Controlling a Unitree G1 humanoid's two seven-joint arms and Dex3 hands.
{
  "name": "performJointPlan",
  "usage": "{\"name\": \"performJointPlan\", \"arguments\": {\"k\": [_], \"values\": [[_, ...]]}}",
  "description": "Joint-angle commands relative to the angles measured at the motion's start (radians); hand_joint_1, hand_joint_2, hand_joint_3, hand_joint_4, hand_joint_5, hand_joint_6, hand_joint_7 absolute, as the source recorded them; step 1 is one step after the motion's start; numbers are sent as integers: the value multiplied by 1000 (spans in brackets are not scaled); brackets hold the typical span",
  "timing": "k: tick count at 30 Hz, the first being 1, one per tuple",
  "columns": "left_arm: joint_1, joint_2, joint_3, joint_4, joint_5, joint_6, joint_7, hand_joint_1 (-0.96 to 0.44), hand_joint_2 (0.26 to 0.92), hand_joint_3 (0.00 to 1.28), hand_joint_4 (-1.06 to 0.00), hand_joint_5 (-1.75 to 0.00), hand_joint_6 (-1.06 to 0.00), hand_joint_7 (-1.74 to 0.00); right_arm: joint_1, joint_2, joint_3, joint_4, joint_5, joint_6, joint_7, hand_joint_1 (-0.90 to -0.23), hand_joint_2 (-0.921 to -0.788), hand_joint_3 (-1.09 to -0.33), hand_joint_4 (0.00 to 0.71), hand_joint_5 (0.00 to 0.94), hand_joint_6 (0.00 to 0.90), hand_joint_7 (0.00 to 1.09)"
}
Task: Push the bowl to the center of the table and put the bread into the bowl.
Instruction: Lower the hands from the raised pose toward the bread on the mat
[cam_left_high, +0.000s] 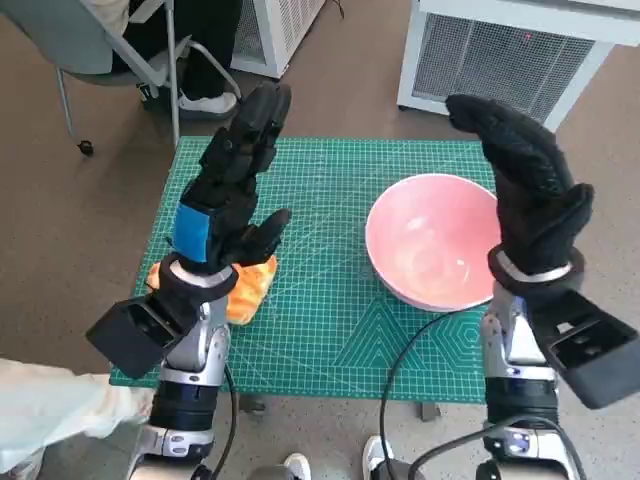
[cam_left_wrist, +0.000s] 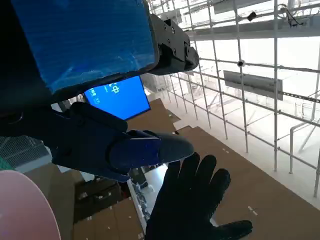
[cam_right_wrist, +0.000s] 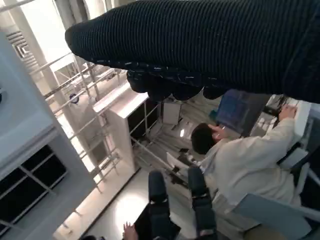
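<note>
A pink bowl (cam_left_high: 432, 253) sits on the right half of the green cutting mat (cam_left_high: 320, 330), empty inside. An orange piece of bread (cam_left_high: 250, 285) lies at the mat's left edge, mostly hidden under my left hand (cam_left_high: 235, 180). That hand is raised above the mat with its fingers stretched out and holds nothing. My right hand (cam_left_high: 525, 180), in the black glove, stands upright just right of the bowl's rim, fingers extended and empty. In the left wrist view the bowl's rim (cam_left_wrist: 20, 210) shows in a corner and the gloved right hand (cam_left_wrist: 192, 205) shows spread.
The mat covers a small table. A grey chair (cam_left_high: 110, 50) and a person's shoe (cam_left_high: 205, 100) are beyond the far left corner. A white cabinet (cam_left_high: 510, 50) stands beyond the far right. A person in a pale top (cam_right_wrist: 240, 160) sits nearby in the right wrist view.
</note>
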Motion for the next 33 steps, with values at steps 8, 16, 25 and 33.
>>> {"name": "performJointPlan", "arguments": {"k": [8,16,25,33], "values": [[22,4,12,-15,-8,-12,1,-547,921,337,-211,-6,-364,-7,46,-88,-162,258,-8,-44,-99,-529,-921,-756,117,244,-1,572],[18,1,15,-4,-1,-16,5,-558,921,338,-211,-4,-364,-6,53,-133,-199,394,-70,-60,-202,-502,-921,-780,146,173,-1,548],[17,4,19,-2,4,-17,6,-555,921,339,-210,-2,-362,-4,62,-153,-201,521,-126,-78,-282,-466,-921,-871,119,127,-1,462],[19,13,22,-7,7,-15,4,-565,921,340,-210,-1,-362,-4,44,-144,-191,636,-143,-53,-317,-458,-921,-896,114,110,-1,422]]}}
